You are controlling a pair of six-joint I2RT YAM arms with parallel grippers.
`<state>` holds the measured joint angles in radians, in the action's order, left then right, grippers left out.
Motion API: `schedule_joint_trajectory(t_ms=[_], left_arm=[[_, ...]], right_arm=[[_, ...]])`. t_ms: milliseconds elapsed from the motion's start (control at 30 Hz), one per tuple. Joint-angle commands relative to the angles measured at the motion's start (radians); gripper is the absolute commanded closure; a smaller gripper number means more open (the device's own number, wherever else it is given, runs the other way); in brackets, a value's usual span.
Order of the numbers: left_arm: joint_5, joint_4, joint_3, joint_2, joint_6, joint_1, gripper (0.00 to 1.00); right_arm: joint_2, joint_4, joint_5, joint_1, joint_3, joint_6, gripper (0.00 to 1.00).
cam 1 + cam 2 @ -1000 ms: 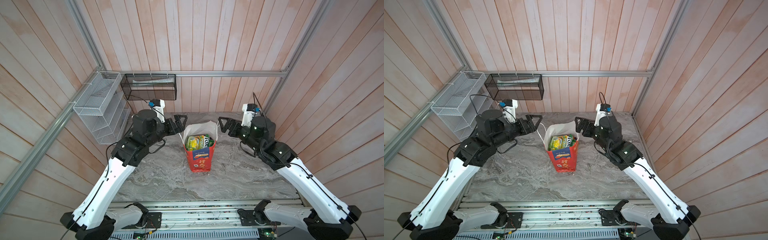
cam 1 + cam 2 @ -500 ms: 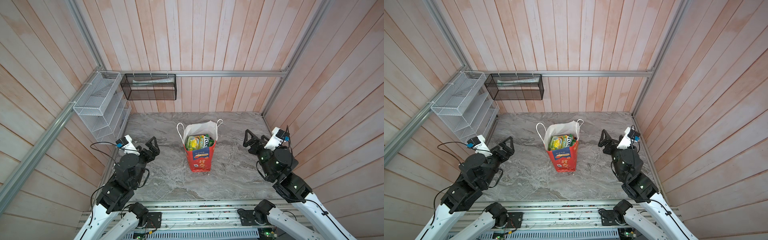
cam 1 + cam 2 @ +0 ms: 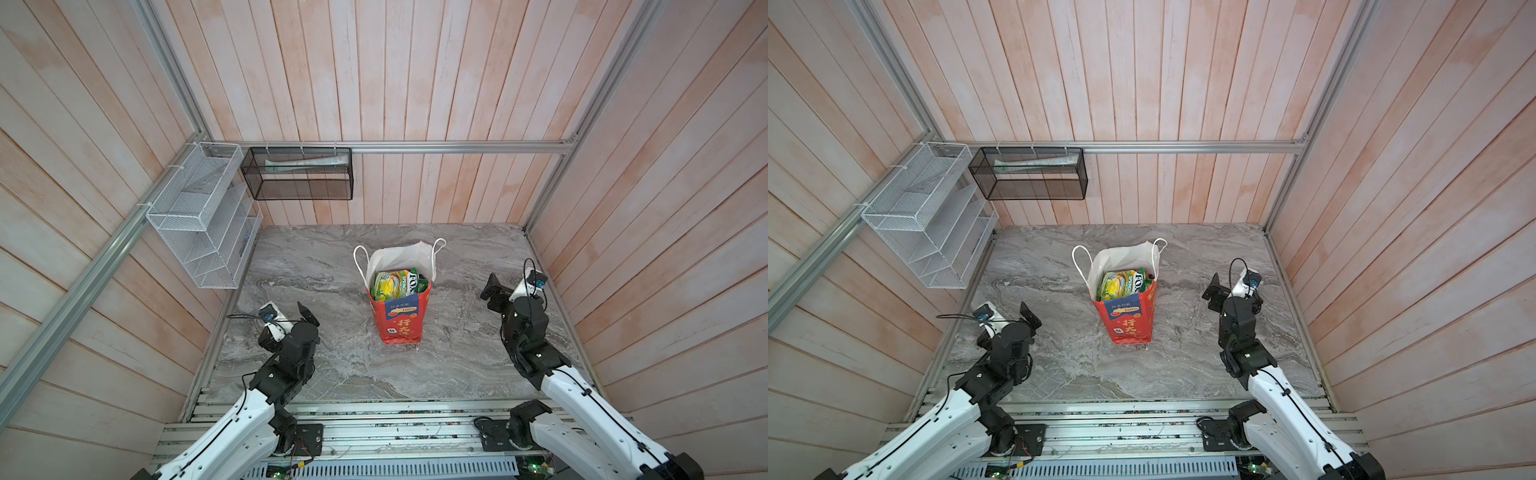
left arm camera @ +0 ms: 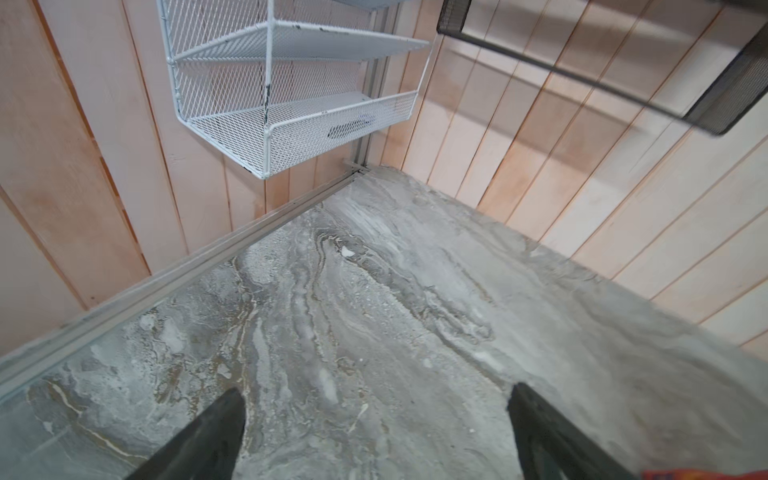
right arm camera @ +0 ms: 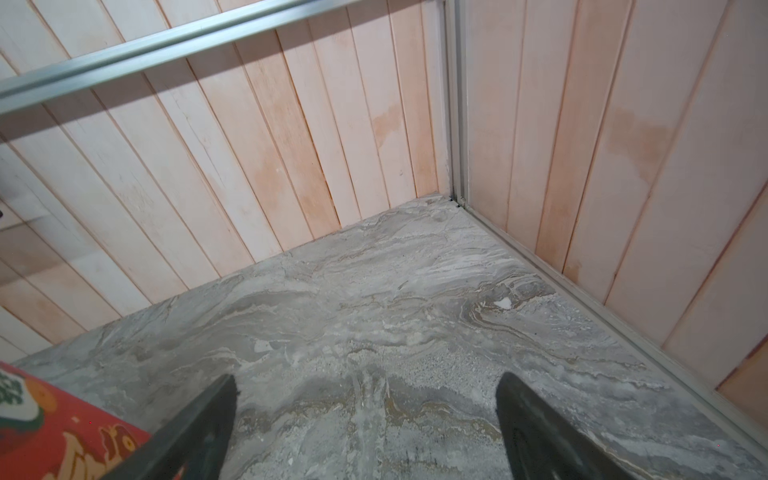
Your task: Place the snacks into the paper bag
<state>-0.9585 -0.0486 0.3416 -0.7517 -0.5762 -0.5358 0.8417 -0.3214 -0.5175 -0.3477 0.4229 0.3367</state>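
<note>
The red paper bag (image 3: 401,324) (image 3: 1130,322) stands upright mid-table in both top views, its white-lined mouth open. Snacks (image 3: 392,284) (image 3: 1121,284) fill it to just below the rim, with green-yellow packets and one marked FOX'S on top. My left gripper (image 3: 297,318) (image 3: 1017,322) hovers open to the bag's left, near the front. The left wrist view shows the left gripper (image 4: 376,415) empty over bare marble. My right gripper (image 3: 494,296) (image 3: 1213,294) is open to the bag's right. In the right wrist view the right gripper (image 5: 365,382) is empty, with the bag's side (image 5: 62,424) at the edge.
A white wire rack (image 3: 199,216) (image 4: 291,104) hangs on the left wall. A black mesh basket (image 3: 299,174) hangs on the back wall. Wooden walls close three sides of the marble table (image 3: 332,257). The arms' metal base rails (image 3: 374,432) run along the front.
Both arms have drawn back from beside the bag's mouth towards the front corners and folded low. Both grippers stayed open. The bag has not moved.
</note>
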Motion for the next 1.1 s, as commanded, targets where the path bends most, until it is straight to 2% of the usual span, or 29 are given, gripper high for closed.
schedule_joint_trajectory(t_ms=[0,67,100,167,300,433,500,600,667,800,900,1067], left_arm=[[-0.06,0.222,0.003,-0.078,0.129,0.014,0.0],[-0.038,0.295,-0.019,-0.129,0.165,0.032,0.0],[-0.024,0.386,-0.041,-0.153,0.215,0.043,0.0],[0.018,0.398,-0.039,-0.158,0.233,0.057,0.0],[0.149,0.57,-0.128,-0.086,0.364,0.085,0.0],[0.208,0.612,-0.188,0.006,0.416,0.128,0.0],[0.203,0.624,-0.202,0.0,0.444,0.141,0.0],[0.22,0.668,-0.211,-0.086,0.446,0.171,0.0],[0.247,0.781,-0.242,-0.161,0.458,0.188,0.0],[0.306,0.949,-0.282,-0.259,0.465,0.241,0.0],[0.458,1.064,-0.322,-0.277,0.471,0.288,0.0],[0.586,1.138,-0.314,-0.354,0.441,0.364,0.0]], right_arm=[[0.03,-0.282,0.071,0.027,-0.085,-0.103,0.02],[0.062,-0.306,0.062,0.046,-0.095,-0.113,0.02],[0.081,-0.308,0.067,0.056,-0.093,-0.121,0.02],[0.116,-0.306,0.06,0.066,-0.086,-0.141,0.02],[0.176,-0.315,0.02,0.086,-0.085,-0.187,0.02],[0.223,-0.343,0.005,0.115,-0.099,-0.2,0.02],[0.247,-0.348,0.006,0.124,-0.105,-0.199,0.02],[0.27,-0.345,-0.017,0.127,-0.103,-0.209,0.02],[0.282,-0.354,-0.026,0.13,-0.11,-0.218,0.02],[0.323,-0.477,0.033,0.155,-0.174,-0.268,0.02],[0.345,-0.539,0.084,0.185,-0.213,-0.277,0.02],[0.366,-0.627,0.145,0.206,-0.246,-0.298,0.02]])
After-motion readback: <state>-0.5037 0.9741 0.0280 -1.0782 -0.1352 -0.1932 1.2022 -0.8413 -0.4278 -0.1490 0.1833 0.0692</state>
